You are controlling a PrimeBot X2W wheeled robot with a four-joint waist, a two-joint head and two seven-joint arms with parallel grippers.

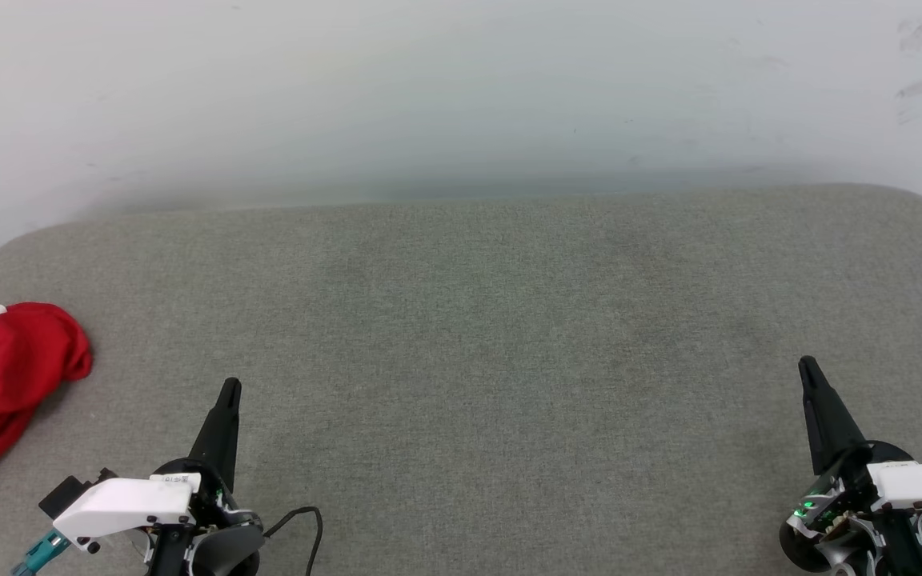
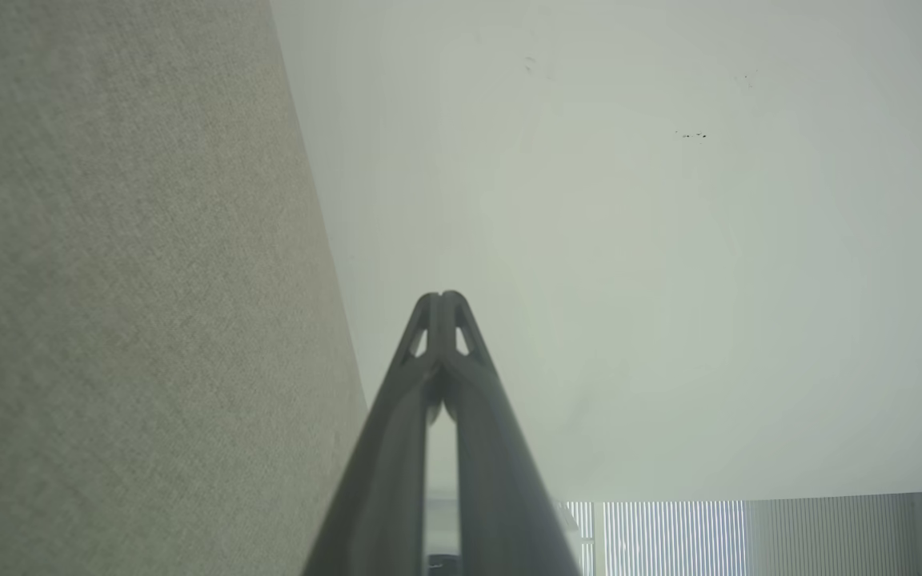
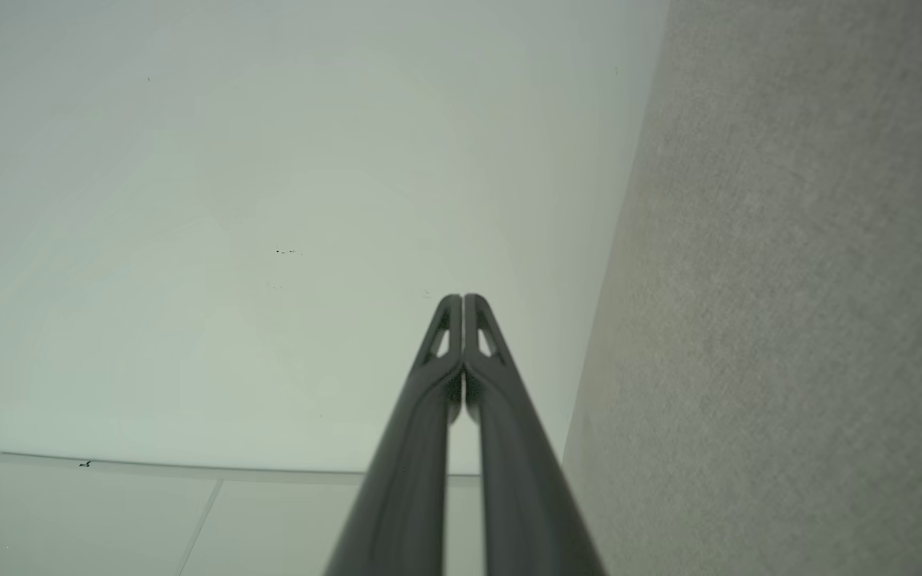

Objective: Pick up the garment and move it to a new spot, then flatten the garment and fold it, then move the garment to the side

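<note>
We see the garment (image 1: 9, 372) lying in a crumpled red heap at the far left of the head view. A bit of white cloth with a thin red stripe shows at its upper end. It rests on the grey fabric-covered tabletop (image 1: 461, 336), near the rounded left corner, and the picture's left edge cuts part of it off.

Our left claw (image 1: 230, 387) is at the lower left, fingers pressed together to a single point and holding nothing. It is well apart from the garment, with bare fabric between them. Our right claw (image 1: 807, 366) sits at the lower right, also closed tight and empty, far across the tabletop from the shirt. In both wrist views the paired fingers meet at the tips with nothing between them.

A thin black cable (image 1: 313, 524) loops beside the left wrist housing, low in the head view. The broad middle of the tabletop between the claws is open grey fabric.

The tabletop's far edge runs along a white wall (image 1: 461, 96) that carries a few faint scuffs at the upper right. Its back corners are rounded on both sides. In the left wrist view, vertical blinds (image 2: 669, 536) show past the wall's end.
</note>
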